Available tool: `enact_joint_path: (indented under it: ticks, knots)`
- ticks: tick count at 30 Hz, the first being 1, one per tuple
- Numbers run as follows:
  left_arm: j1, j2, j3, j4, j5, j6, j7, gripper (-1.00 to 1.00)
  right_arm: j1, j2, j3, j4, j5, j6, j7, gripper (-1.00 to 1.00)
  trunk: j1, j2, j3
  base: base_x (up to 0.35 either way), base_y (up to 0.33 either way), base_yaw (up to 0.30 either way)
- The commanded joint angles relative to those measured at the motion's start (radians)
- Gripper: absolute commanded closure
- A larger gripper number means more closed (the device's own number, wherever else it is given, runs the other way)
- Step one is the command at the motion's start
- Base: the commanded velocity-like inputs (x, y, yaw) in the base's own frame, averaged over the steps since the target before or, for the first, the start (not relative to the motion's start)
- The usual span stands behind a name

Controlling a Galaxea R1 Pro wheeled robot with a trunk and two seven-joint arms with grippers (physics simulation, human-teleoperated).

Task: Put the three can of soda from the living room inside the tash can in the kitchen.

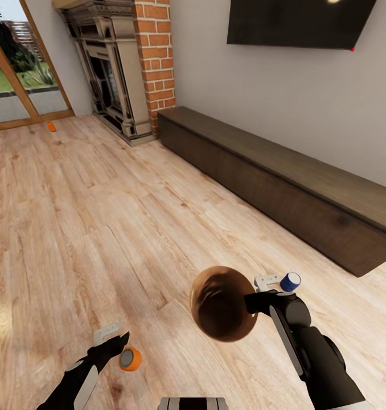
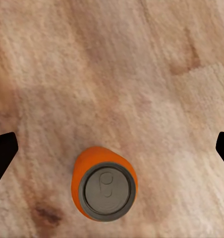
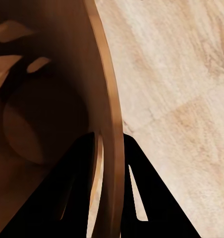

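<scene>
Where the glass door stands at the far left, a small orange can (image 1: 51,127) lies on the light wood floor (image 1: 102,216), well apart from the robot. Near left: the left end effector (image 1: 120,341) hangs over the floor, fingers spread wide; in the left wrist view its dark fingertips (image 2: 3,153) sit at either edge with nothing gripped between them. Just beside it to the right, a second orange can (image 1: 130,359) rests on the floor, grey top showing (image 2: 104,184), not gripped.

Centre near: the trash can (image 1: 223,303), round and copper-brown with a dark inside, is held up off the floor, tilted with its mouth toward the camera. The right end effector (image 1: 251,302) pinches its rim; the right wrist view shows one finger inside the wall (image 3: 108,99) and one outside.

Right of the bin, the dark blue can (image 1: 290,282) with a pale top lies on the floor near the long low dark-wood cabinet (image 1: 284,182). Far side: brick fireplace (image 1: 130,68), black television (image 1: 298,23) on the wall.
</scene>
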State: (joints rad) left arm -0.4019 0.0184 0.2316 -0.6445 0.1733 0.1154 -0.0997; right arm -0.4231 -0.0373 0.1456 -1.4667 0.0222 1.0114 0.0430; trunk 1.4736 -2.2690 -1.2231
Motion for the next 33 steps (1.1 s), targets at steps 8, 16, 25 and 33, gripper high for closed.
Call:
enact_joint_path:
  ticks: [8,16,25,33]
  knots:
    - [0.0,0.0,-0.001,-0.001,0.0,0.0,0.0,-1.0,-0.007,-0.001,-0.001,-0.003,-0.024,0.002,0.005,1.0,0.0,0.0,0.0,0.0,0.0,0.0]
    - [0.0,0.0,-0.002,0.0,0.0,0.0,0.0,-1.0,-0.037,-0.005,-0.008,-0.001,-0.02,0.003,0.005,1.0,0.0,0.0,0.0,0.0,0.0,0.0]
    - [0.0,0.0,-0.002,-0.001,0.0,0.001,0.0,-1.0,-0.175,-0.022,-0.011,0.002,-0.019,0.017,0.005,1.0,0.0,0.0,0.0,0.0,0.0,0.0]
    - [0.0,0.0,-0.002,-0.001,0.0,0.001,0.0,-1.0,-0.19,-0.028,-0.012,0.003,-0.019,0.019,0.005,1.0,0.0,0.0,-0.001,0.0,0.0,0.0]
